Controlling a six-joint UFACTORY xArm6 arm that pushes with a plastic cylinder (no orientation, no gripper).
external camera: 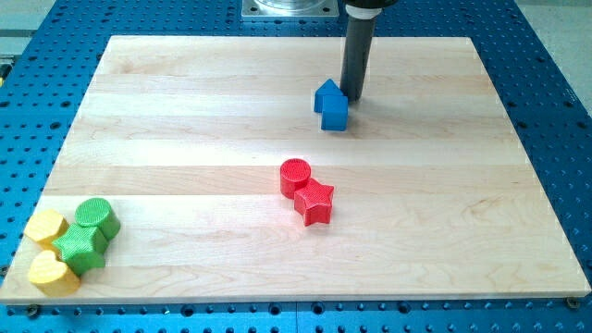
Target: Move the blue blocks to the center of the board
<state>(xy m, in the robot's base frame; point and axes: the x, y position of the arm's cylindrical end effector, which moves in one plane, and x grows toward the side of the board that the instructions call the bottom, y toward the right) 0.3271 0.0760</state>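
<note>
The wooden surface (185, 111) lies on a blue perforated base (555, 83). My tip (352, 97) stands just beside the blue blocks (330, 104), on their upper right; no gripper is fitted. Below them sit the red cylinder (295, 175) and red star (315, 203), touching. Green blocks (87, 233) and yellow blocks (48, 250) cluster at the bottom left.

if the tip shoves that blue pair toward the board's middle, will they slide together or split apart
The blue blocks sit touching on the smooth wooden board, so they probably slide easily. My tip is off-centre at their upper right, so they may rotate or separate. Flat bases make tipping unlikely.
</note>
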